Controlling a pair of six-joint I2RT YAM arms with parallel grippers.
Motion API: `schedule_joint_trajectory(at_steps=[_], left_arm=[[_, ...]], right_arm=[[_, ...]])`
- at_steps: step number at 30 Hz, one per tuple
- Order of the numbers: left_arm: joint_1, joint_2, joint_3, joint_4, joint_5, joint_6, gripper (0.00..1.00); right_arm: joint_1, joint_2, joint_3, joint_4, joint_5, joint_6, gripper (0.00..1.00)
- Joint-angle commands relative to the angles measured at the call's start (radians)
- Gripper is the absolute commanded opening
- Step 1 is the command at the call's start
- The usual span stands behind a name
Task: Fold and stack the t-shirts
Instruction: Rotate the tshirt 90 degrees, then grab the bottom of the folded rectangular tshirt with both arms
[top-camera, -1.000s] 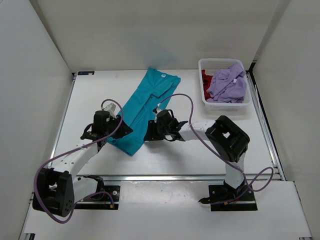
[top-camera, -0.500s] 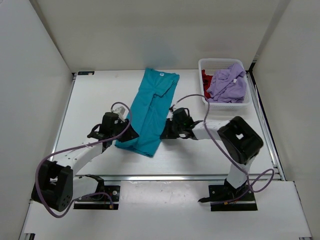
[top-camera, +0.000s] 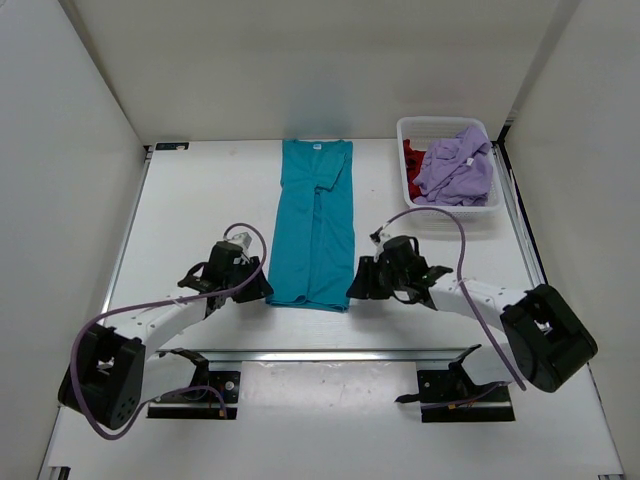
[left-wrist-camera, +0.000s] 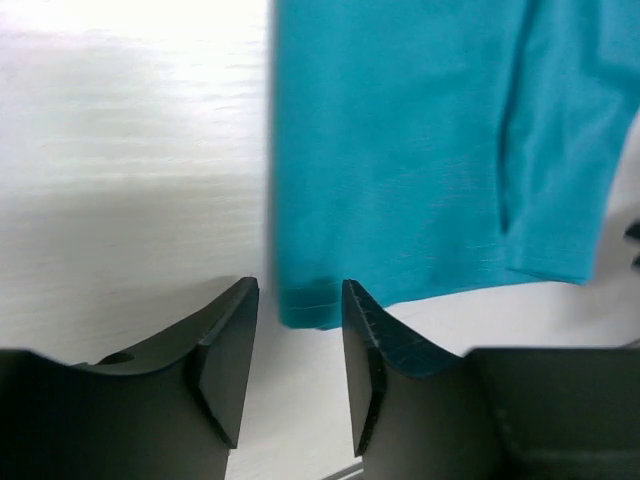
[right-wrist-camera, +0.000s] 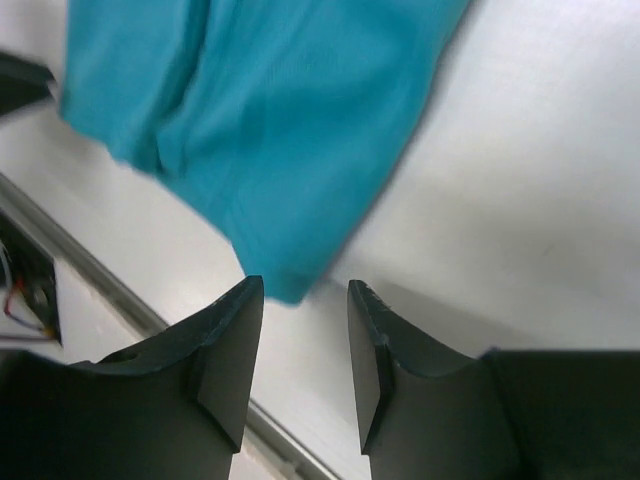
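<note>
1. Top external: fixed, high above and behind the arms, looking down. It takes in the whole table (top-camera: 200, 200), near edge at the bottom, and the white mesh basket (top-camera: 448, 207) at far right.
2. Left wrist: close and low, facing past the left gripper (left-wrist-camera: 298, 295) onto the teal t-shirt (left-wrist-camera: 400, 150), at its near left corner.
3. Right wrist: equally close, facing past the right gripper (right-wrist-camera: 303, 295) onto the near right corner.
4. Shared by all three views: the shirt's near hem.

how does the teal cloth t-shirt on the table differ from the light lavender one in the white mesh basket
The teal cloth t-shirt lies flat on the white table; the light lavender cloth t-shirt sits in the white mesh basket. The teal one is smoothed into a long narrow strip; the lavender one is crumpled. Both are plain.
</note>
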Motion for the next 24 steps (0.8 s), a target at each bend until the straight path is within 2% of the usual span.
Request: schedule_joint_trajectory(at_steps=[1, 7, 13, 15, 18, 20, 21, 24], left_arm=[[0.039, -0.037, -0.036, -0.014, -0.032, 0.018, 0.51], [0.031, 0.024, -0.048, 0.038, -0.004, -0.002, 0.60], [0.020, 0.076, -0.056, 0.100, 0.037, -0.035, 0.56], [0.013, 0.083, -0.058, 0.109, 0.042, -0.036, 0.48], [-0.010, 0.078, -0.059, 0.111, 0.046, -0.047, 0.37], [-0.010, 0.070, -0.061, 0.106, 0.058, -0.051, 0.32], [-0.018, 0.063, -0.077, 0.097, 0.062, -0.055, 0.24], [-0.021, 0.026, -0.074, 0.071, 0.075, -0.053, 0.15]], right_arm=[[0.061, -0.025, -0.050, 0.012, 0.004, 0.030, 0.38], [0.062, 0.007, -0.095, 0.123, -0.036, 0.083, 0.40], [0.073, 0.053, -0.107, 0.210, -0.082, 0.121, 0.40], [0.068, 0.065, -0.107, 0.229, -0.078, 0.126, 0.40], [0.064, 0.091, -0.099, 0.239, -0.082, 0.132, 0.32], [0.061, 0.101, -0.099, 0.252, -0.085, 0.147, 0.23], [0.070, 0.104, -0.098, 0.256, -0.081, 0.140, 0.16], [0.090, 0.085, -0.098, 0.244, -0.068, 0.136, 0.01]])
